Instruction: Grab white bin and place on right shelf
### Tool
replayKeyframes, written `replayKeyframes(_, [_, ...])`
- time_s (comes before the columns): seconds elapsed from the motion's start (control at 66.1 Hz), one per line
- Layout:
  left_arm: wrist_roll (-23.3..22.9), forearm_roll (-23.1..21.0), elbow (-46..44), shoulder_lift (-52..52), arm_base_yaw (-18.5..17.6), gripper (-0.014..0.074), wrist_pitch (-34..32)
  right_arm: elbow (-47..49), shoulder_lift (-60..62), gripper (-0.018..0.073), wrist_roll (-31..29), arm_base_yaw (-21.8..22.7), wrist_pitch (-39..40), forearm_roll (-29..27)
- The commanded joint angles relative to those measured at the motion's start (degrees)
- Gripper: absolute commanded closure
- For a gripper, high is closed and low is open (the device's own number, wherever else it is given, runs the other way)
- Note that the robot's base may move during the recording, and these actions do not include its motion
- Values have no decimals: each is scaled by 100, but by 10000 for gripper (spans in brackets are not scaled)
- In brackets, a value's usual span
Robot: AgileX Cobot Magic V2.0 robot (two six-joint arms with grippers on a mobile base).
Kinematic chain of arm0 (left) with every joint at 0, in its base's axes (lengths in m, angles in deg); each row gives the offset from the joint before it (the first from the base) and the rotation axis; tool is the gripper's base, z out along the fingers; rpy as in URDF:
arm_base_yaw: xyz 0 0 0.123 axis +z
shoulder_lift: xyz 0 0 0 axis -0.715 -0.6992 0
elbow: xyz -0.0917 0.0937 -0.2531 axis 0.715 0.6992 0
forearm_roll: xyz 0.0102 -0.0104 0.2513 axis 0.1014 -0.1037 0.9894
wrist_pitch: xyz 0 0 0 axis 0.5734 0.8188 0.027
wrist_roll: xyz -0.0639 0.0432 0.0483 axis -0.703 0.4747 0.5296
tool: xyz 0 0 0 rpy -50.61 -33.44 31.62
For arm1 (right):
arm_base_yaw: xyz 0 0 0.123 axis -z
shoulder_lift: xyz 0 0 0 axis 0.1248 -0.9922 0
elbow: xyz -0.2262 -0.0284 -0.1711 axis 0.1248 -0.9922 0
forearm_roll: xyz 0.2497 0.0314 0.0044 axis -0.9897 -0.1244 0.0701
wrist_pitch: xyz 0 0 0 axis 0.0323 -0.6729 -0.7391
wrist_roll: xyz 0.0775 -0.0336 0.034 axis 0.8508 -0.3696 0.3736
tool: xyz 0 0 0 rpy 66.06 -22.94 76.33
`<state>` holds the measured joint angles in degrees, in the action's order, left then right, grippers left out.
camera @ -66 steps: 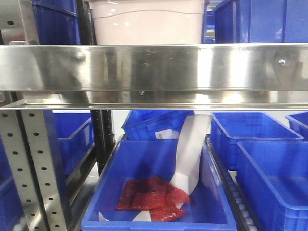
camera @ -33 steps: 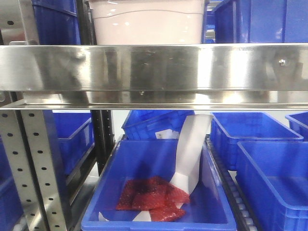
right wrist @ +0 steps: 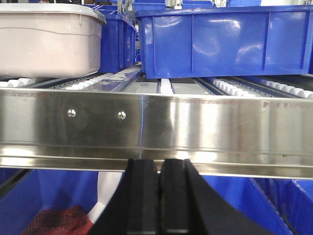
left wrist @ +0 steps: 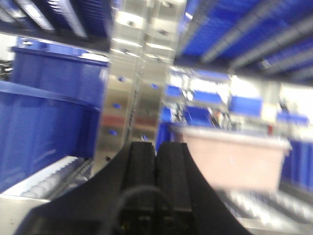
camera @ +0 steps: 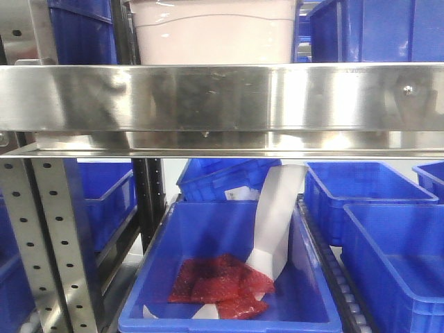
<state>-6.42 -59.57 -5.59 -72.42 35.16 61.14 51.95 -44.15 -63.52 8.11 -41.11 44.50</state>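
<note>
The white bin (camera: 211, 31) is a pinkish-white tub standing on the roller level behind the broad steel front rail (camera: 222, 97) of the right shelf. In the right wrist view the white bin (right wrist: 46, 41) is at the upper left, beyond the rail (right wrist: 195, 122). My right gripper (right wrist: 159, 164) is shut and empty, just below and in front of that rail. The left wrist view is blurred. There my left gripper (left wrist: 156, 147) is shut on nothing, with the white bin (left wrist: 230, 161) ahead to its right and apart from it.
Blue crates (right wrist: 225, 41) stand beside the bin on the rollers. Below the rail a blue crate (camera: 229, 277) holds red packets and white paper, with more crates (camera: 395, 257) to the right. Perforated steel uprights (camera: 48, 243) stand at the left, and another upright (left wrist: 132, 73) is ahead of the left gripper.
The front view has shifted by only a few pixels; bin, rail and crates stand as before.
</note>
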Motion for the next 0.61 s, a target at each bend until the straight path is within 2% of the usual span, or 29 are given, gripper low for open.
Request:
replayKeyframes(0.0, [-1359, 1333, -148, -73, 228, 715, 608, 12, 116, 496, 2, 6, 472, 10])
replayKeyframes(0.091, [-2811, 2599, -148, -73, 665, 715, 1557, 12, 116, 496, 2, 6, 472, 10])
replayKeyframes(0.121, [-3026, 2893, -148, -56, 765, 715, 1709, 12, 116, 496, 2, 6, 472, 10])
replayKeyframes(0.197, [-3128, 3315, -148, -13, 967, 715, 1801, 12, 116, 496, 2, 6, 472, 10])
replayKeyframes(0.272, [-3128, 3757, -91, -15, 1108, 715, 1597, 12, 116, 496, 2, 6, 472, 10])
replayKeyframes(0.393, [-3149, 3857, 356, -15, 1137, 714, 900, 12, 116, 496, 2, 6, 472, 10])
replayKeyframes(0.439, [-3404, 3907, 561, -15, 1107, 714, 700, 12, 116, 496, 2, 6, 472, 10])
replayKeyframes(0.53, [-4164, 4503, 899, -15, 993, 714, 291, 12, 116, 496, 2, 6, 472, 10])
replayKeyframes(0.59, [-4450, 4691, 1116, -15, 911, 714, -4, 12, 116, 496, 2, 6, 472, 10])
